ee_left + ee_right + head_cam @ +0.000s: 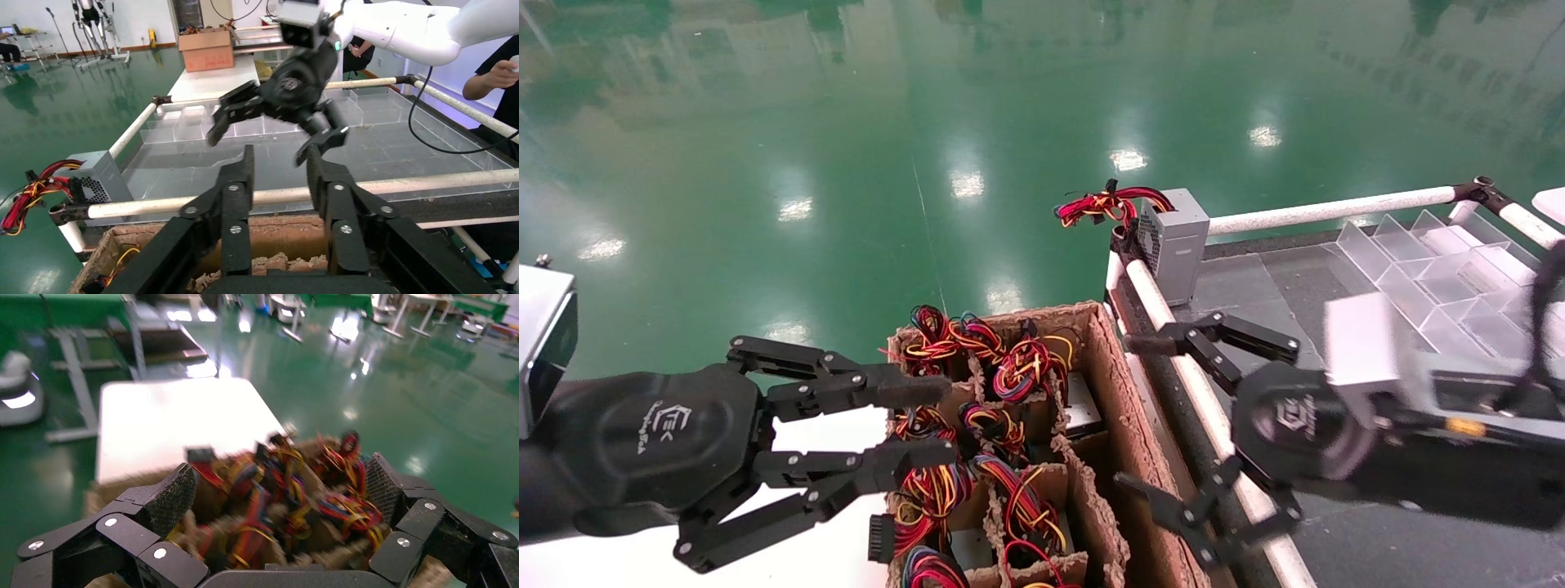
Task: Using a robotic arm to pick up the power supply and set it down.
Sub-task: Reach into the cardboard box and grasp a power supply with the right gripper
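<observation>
Progress looks like roughly one cycle in — one power supply [1177,241] already stands upright at the table's [1254,286] corner, about 1 o'clock in the head view, with a mostly red bundle, and both hands are empty. Left hand [923,420] hovers fingers apart at the cardboard box's [1128,425] 9 o'clock edge, while the right hand [1164,416] is spread wide over the rail at 3 o'clock. Inside the box, divider cells hold more grey units with red-yellow-black wire bundles [1017,367] — I'd guess the next pick comes from there.

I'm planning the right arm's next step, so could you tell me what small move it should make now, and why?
Probably carry the right gripper sideways over the cardboard box and lower it toward a wire bundle. Its fingers are open and empty, hovering over the white rail beside the box, and the supplies sit in the box's compartments. The left gripper hovers open at the box's left edge.
</observation>
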